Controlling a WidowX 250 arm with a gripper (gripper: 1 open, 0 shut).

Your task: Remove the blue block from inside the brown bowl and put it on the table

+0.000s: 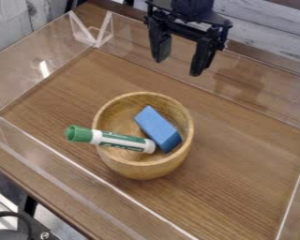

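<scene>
The brown bowl (142,134) sits near the middle of the table (240,141). Inside it, toward the right, lies the blue block (159,127), tilted against the bowl's wall. A white marker with a green cap (106,139) rests across the bowl's left rim. My gripper (180,56) hangs at the top of the view, behind and above the bowl, pointing down. Its two black fingers (157,47) stand apart with nothing between them; it is open and well clear of the block.
Clear acrylic walls (65,187) run around the table's edges, with a low front wall near the camera. A bent clear plastic piece (93,33) stands at the back left. Bare tabletop lies to the right of the bowl and to its left.
</scene>
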